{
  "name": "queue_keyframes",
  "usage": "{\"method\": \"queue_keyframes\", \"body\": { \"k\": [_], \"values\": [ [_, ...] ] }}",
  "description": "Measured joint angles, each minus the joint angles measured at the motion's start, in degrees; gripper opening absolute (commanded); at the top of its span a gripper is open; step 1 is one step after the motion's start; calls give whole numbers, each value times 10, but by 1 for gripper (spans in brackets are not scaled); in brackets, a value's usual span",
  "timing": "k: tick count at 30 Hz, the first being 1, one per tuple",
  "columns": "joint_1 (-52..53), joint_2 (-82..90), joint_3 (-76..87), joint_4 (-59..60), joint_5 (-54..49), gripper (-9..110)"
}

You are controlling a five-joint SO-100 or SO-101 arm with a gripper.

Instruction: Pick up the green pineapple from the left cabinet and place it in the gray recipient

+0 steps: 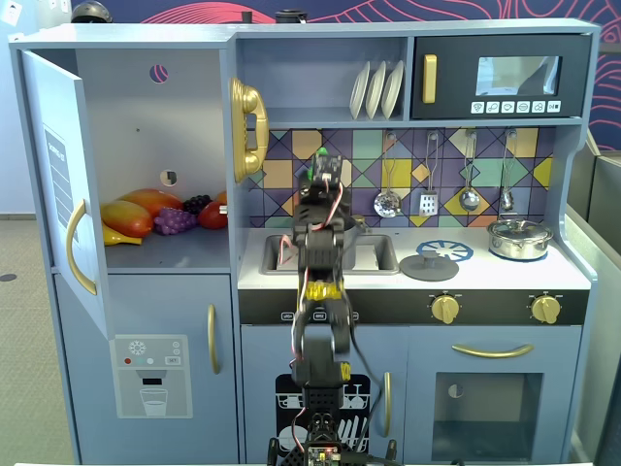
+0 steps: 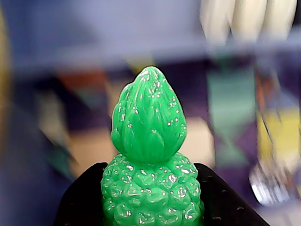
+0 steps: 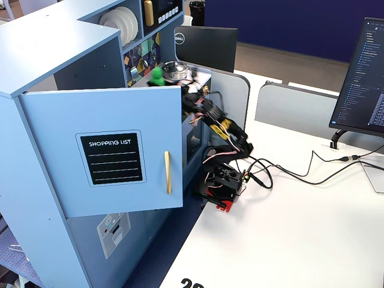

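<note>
My gripper [image 2: 151, 193] is shut on the green pineapple [image 2: 149, 155], its black fingers [image 2: 82, 202] pressing both sides of the bumpy body, leafy top pointing up. In a fixed view the gripper [image 1: 323, 167] is raised in front of the tiled backsplash, above the sink [image 1: 378, 254], with a bit of green [image 1: 310, 167] showing at its left. The pineapple also shows in a fixed view [image 3: 157, 76], beyond the door's top edge. The left cabinet [image 1: 146, 107] stands to the left with its door [image 1: 53, 175] open. The gray recipient is the sink; the arm hides part of it.
In the cabinet lie a mango [image 1: 126, 218], purple grapes [image 1: 175, 221] and a red fruit [image 1: 213, 216]. A dark gray lid [image 1: 429, 266] and a shiny silver lidded pot [image 1: 519, 238] sit on the counter. Utensils [image 1: 388, 199] hang on the backsplash. A gold phone [image 1: 247, 126] hangs nearby.
</note>
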Motion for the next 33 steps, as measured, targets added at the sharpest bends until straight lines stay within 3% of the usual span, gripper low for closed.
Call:
{"method": "queue_keyframes", "body": {
  "k": [9,10,12,14,24,33],
  "values": [
    [11,-207,-137,68,-17,6],
    [11,-220,-142,67,-15,9],
    [11,-239,-149,67,-13,27],
    [12,-247,-150,65,3,34],
    [11,-183,-134,103,35,23],
    [4,142,76,458,-2,0]
  ]
}}
